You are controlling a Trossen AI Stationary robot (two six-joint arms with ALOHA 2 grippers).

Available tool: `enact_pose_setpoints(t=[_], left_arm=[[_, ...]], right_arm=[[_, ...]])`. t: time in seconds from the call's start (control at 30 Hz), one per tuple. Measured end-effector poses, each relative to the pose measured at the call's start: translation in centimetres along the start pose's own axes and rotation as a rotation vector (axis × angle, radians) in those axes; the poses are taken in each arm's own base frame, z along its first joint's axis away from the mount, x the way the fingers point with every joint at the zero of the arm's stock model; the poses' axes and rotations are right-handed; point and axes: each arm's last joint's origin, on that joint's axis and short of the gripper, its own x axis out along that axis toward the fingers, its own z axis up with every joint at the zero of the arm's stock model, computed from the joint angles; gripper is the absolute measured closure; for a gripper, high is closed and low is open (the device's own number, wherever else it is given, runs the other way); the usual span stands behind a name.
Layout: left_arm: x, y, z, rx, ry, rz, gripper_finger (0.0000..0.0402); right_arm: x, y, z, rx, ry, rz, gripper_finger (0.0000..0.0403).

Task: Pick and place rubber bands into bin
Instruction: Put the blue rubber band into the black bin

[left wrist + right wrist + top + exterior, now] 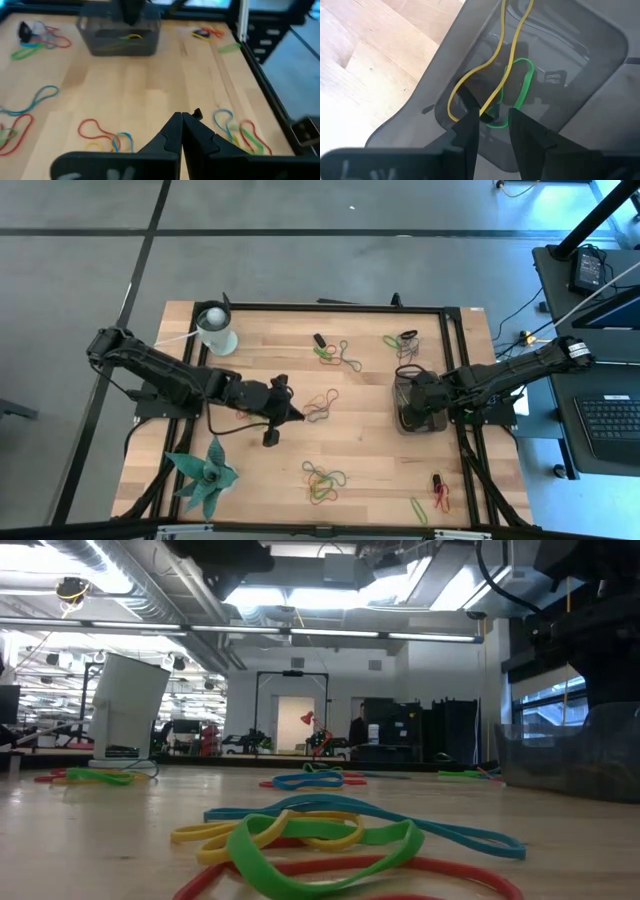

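Rubber bands (322, 480) lie scattered in little clusters all over the wooden table (250, 470) when you look from above, while the bin (402, 423) sits near the right edge with the right gripper (420, 395) hanging directly over it. The left gripper (296, 415) moves over mid-table, just beside a reddish loop.

From table height, a tangle of yellow, green, red and blue bands fills the foreground; the bin's translucent wall stands at the right.

The left wrist view shows that arm's fingers (172, 137) pinched together with nothing between them, and the bin across the boards with a band already inside.

The right wrist view looks down into the bin: a yellow band (490, 70) lies in it, running from the top edge of the view to a loop near the left fingertip, beside a green band (520, 85). I cannot tell whether it is actually pinched.

My worry is that the yellow band clings to a finger pad; if the arm lifts, it could drag the band back out, or flick it over the low wall.
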Motion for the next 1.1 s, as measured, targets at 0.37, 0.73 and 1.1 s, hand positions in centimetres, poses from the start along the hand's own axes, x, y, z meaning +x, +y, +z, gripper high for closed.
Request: enact_pose_setpoints(t=[0.37, 0.73, 1.1], left_arm=[[0.8, -2.0, 3.1, 0.114, 0.246, 0.011, 0.0398], [6.9, -3.5, 5.5, 0.091, 0.405, 0.062, 0.0398], [12.5, -4.4, 1.7, -0.016, 0.587, 0.043, 0.0388]], right_arm=[[0.0, 0.1, 0.0, -0.002, -0.003, 0.007, 0.0295], [-6.8, 2.0, 0.8, -0.308, -0.139, 0.085, 0.0378], [-15.7, 0.4, 0.8, -0.486, -0.357, 0.293, 0.0399]])
